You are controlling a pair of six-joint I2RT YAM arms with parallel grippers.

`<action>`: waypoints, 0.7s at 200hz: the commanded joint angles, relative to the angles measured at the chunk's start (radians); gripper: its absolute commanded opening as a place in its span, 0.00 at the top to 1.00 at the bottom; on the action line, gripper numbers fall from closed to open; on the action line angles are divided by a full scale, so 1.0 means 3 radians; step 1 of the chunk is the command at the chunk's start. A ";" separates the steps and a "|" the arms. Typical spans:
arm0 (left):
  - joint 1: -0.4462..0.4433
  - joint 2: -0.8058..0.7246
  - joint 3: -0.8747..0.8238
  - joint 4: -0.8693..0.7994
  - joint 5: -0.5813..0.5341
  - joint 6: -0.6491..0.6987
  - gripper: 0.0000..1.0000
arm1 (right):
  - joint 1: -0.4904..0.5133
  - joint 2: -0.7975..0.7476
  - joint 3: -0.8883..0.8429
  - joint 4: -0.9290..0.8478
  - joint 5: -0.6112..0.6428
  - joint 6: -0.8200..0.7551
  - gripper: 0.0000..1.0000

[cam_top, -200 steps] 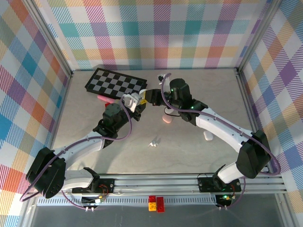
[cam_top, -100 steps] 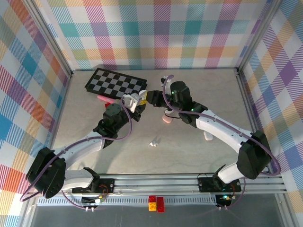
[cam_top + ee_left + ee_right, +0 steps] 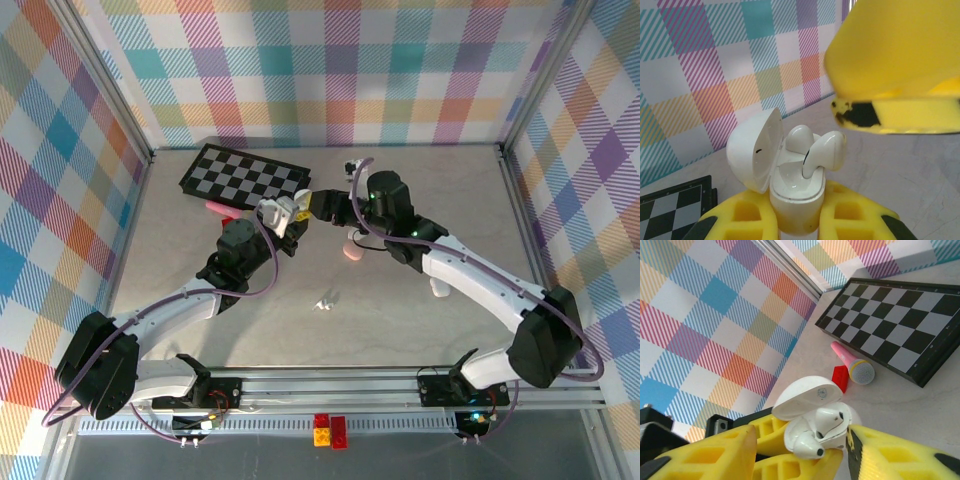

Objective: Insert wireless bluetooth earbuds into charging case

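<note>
The left end effector (image 3: 795, 217) pinches one glossy white pebble-shaped charging case (image 3: 796, 192), lid hinged open, holding two smooth white plastic earbuds (image 3: 824, 150): one seated, one tilted with its stem in the socket. The right end effector (image 3: 802, 440) stands spread either side of that case. One rounded pink case (image 3: 352, 253) and tiny white buds (image 3: 325, 302), too small to count, lie apart on the grey surface (image 3: 420, 330).

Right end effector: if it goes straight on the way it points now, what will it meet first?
Probably the open charging case, with two earbuds in it, held by the left end effector; depth is unclear.
</note>
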 commanded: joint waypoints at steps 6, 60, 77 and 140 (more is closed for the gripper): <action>0.0003 -0.0045 0.0082 0.0042 0.0210 -0.0040 1.00 | -0.0040 -0.0128 0.0003 -0.0080 -0.0103 -0.0099 0.49; 0.0016 -0.0045 0.0105 0.0012 0.0291 -0.0068 1.00 | -0.0046 -0.0009 0.0153 -0.0180 -0.0390 -0.0212 0.52; 0.0019 -0.0037 0.0115 0.0014 0.0289 -0.0079 1.00 | -0.0045 0.0010 0.0159 -0.0150 -0.0492 -0.0202 0.53; 0.0019 -0.0030 0.0156 0.0009 0.0273 -0.0096 1.00 | -0.0043 0.0018 0.0130 -0.0141 -0.0613 -0.0159 0.64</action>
